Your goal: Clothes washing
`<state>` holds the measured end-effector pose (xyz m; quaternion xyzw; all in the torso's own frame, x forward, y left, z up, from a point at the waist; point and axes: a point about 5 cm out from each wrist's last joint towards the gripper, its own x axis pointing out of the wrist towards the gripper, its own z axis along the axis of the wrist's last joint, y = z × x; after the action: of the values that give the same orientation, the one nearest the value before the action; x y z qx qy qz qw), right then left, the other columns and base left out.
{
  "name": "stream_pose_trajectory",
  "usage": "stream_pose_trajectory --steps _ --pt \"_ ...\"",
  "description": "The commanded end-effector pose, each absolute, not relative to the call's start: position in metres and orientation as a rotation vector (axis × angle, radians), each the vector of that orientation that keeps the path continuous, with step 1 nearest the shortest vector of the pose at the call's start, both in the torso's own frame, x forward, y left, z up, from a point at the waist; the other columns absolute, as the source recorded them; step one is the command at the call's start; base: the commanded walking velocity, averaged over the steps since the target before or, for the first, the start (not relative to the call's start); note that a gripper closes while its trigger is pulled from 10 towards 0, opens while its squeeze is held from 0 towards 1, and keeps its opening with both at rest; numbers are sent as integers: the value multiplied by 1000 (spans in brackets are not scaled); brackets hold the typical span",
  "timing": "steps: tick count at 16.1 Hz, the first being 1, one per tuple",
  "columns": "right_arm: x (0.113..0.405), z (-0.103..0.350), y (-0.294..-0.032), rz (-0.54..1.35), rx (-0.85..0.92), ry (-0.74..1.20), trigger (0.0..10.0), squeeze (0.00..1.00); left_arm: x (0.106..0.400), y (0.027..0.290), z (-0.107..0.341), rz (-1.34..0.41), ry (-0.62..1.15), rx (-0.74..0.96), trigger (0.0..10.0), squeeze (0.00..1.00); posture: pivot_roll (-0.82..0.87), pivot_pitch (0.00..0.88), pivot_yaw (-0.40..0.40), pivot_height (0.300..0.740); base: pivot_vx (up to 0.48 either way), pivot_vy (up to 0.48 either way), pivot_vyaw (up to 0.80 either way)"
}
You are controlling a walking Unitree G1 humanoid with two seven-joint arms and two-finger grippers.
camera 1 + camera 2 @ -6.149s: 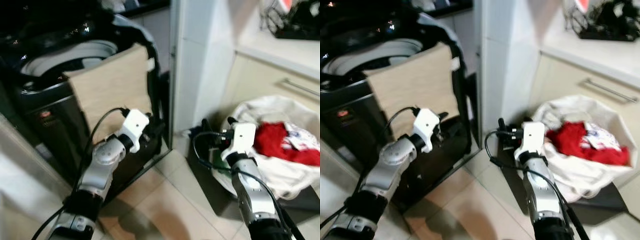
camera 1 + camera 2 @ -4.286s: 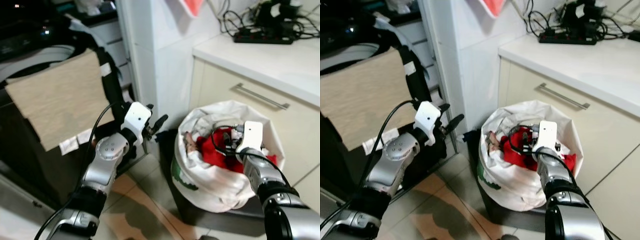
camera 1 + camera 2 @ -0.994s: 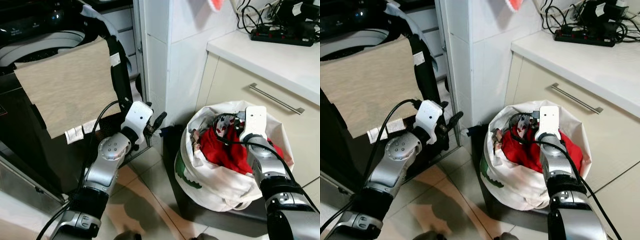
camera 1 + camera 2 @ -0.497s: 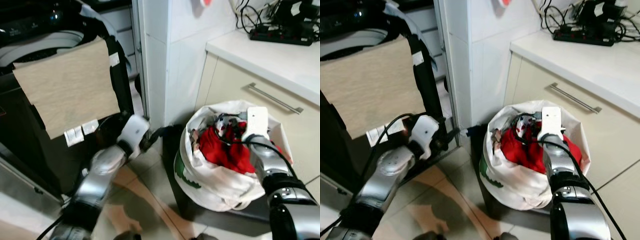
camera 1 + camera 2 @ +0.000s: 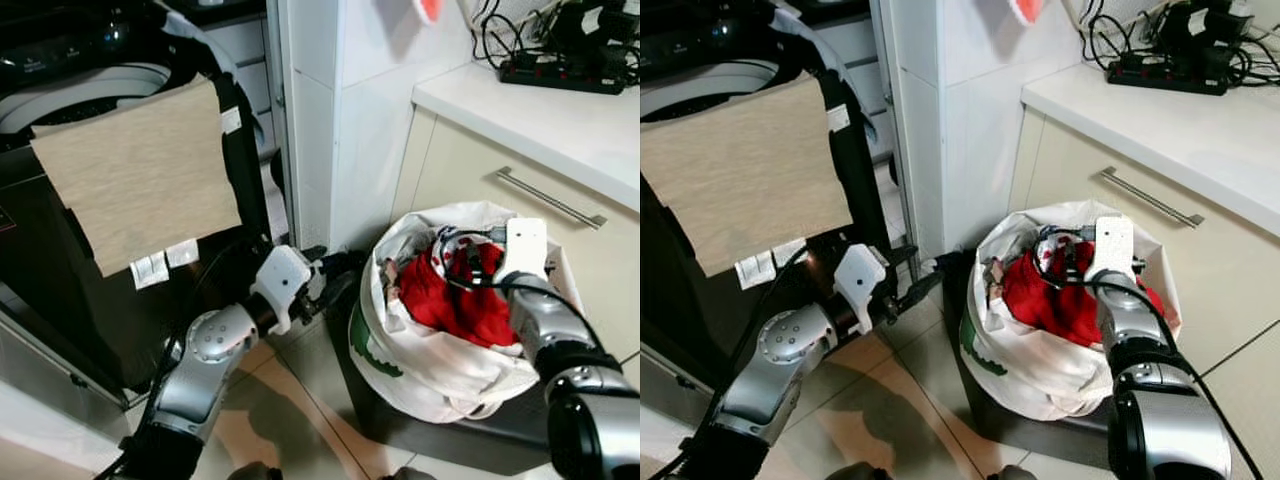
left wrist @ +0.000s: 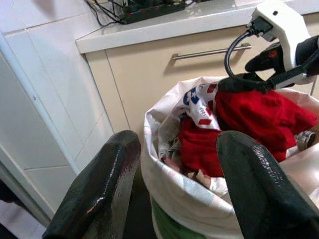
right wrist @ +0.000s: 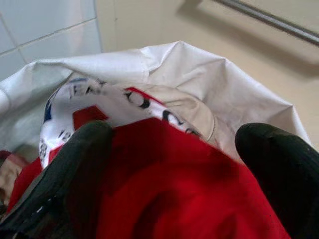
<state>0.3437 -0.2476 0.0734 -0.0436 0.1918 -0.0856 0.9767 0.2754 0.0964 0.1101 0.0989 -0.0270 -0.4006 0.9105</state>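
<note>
- Right tool [image 7: 174,164] is down in the top of the white laundry bag [image 5: 430,350], centre right of the head views. Fingers spread wide, one either side of the red garment [image 5: 450,300]. Pads look to be against the cloth, not closed on it.
- In the right wrist view the red garment fills the gap between the fingers; a white cloth with red and blue print [image 7: 114,102] lies just behind it, with the bag's rim [image 7: 169,59] beyond.
- Left tool [image 6: 172,184] is low centre of the head views, pointing toward the bag's left side. Fingers open, nothing between them, apart from the bag.
- Left wrist view: bag seen through the open fingers, red garment heaped on top, printed cloth beside it, right tool's white housing [image 6: 281,22] and black cable [image 6: 234,55] at upper right.
- Bag stands on a dark base [image 5: 400,420] on the tiled floor [image 5: 290,400], just in front of a cream cabinet [image 5: 470,170] with a metal bar handle [image 5: 550,197].
- Bench [image 5: 540,110] above the cabinet, upper right, carries a black power strip [image 5: 570,70] and tangled cables.
- White tiled wall column [image 5: 340,110] upper centre, between cabinet and washer.
- Black top-load washing machine [image 5: 70,250] at left, lid up. A beige cloth [image 5: 135,180] with white tags hangs over its front edge.
</note>
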Motion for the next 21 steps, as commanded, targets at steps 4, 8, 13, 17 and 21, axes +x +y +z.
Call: stream_pose_trajectory --steps 4,8,13,17,21 --pt "350 82 -257 -168 -47 419 10000 1000 264 93 115 -952 -53 195 10000 0 -130 0 19 724 0 0 0" --pt "347 69 -243 -80 -35 512 10000 671 259 93 124 -993 -77 173 10000 0 -108 0 8 724 0 0 0" --pt "342 60 -239 -110 7 567 10000 0 259 89 127 -999 -77 166 10000 0 -109 0 10 724 0 0 0" --pt "335 52 -245 -177 -49 632 10000 0 260 88 129 -999 -74 166 10000 0 -108 0 13 724 0 0 0" --pt "326 36 -237 -174 -46 678 0 0 264 85 132 -986 -81 171 10000 0 -101 0 14 724 0 0 0"
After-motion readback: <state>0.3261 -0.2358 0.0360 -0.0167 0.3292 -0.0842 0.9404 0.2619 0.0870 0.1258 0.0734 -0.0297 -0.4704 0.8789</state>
